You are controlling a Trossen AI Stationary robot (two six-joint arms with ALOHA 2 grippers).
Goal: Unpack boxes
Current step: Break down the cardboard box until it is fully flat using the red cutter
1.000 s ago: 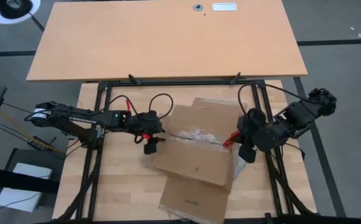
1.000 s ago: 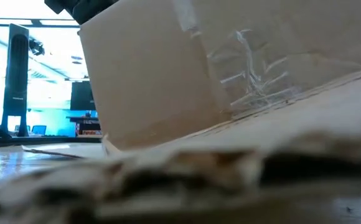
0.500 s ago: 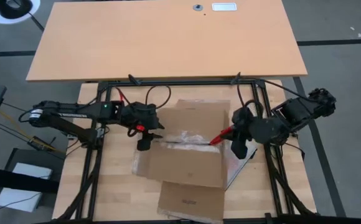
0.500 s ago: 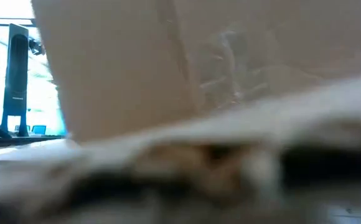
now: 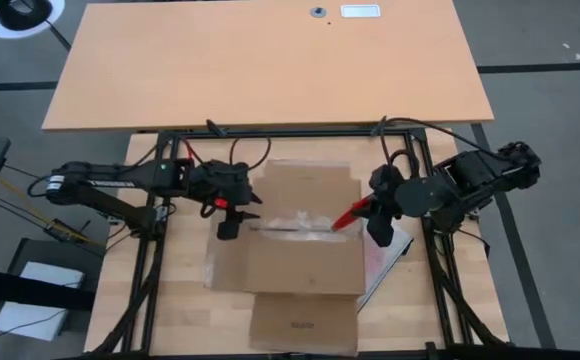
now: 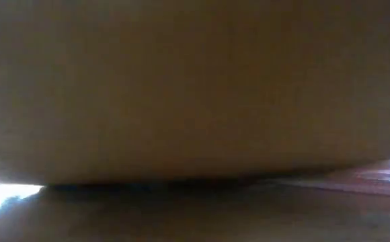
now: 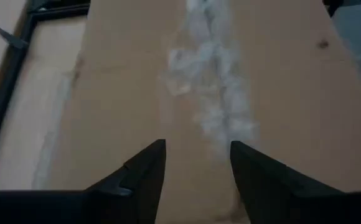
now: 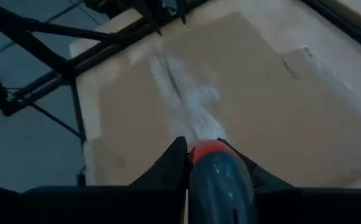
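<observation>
The brown cardboard box [image 5: 298, 240] sits mid-table with a torn clear tape seam [image 5: 292, 222] across its top, and its near flap [image 5: 303, 322] lies flat on the table. In the low view the box [image 6: 195, 87] fills the picture. My left gripper [image 5: 232, 224] is open over the box's left end, and the box top [image 7: 199, 93] shows between its fingers [image 7: 146, 171]. My right gripper [image 5: 370, 208], at the box's right end, is shut on a red-handled box cutter [image 5: 348, 215]. My left gripper stands at the left end of the box top; I cannot tell whether its fingers touch the cardboard. My right gripper pinches the cutter's red and grey handle [image 8: 213, 168] between its two fingers. It comes slanting down from the table's right, and the cutter lies along the fingers. The cutter's front end [image 5: 337, 226] points at the right end of the tape seam; I cannot tell whether it touches.
A black frame [image 5: 270, 133] borders the work surface, with rails along the left [image 5: 148, 260] and right [image 5: 440, 280]. A larger tan tabletop [image 5: 270, 60] lies beyond the far rail. Something pale and flat [image 5: 382, 256] sticks out at the box's right near corner.
The box has turned from skewed to square with the table edges, and it now blocks the whole low view. My left gripper has risen and drawn slightly toward the far edge. My right gripper has carried the cutter toward the table's left, onto the seam's right end.
</observation>
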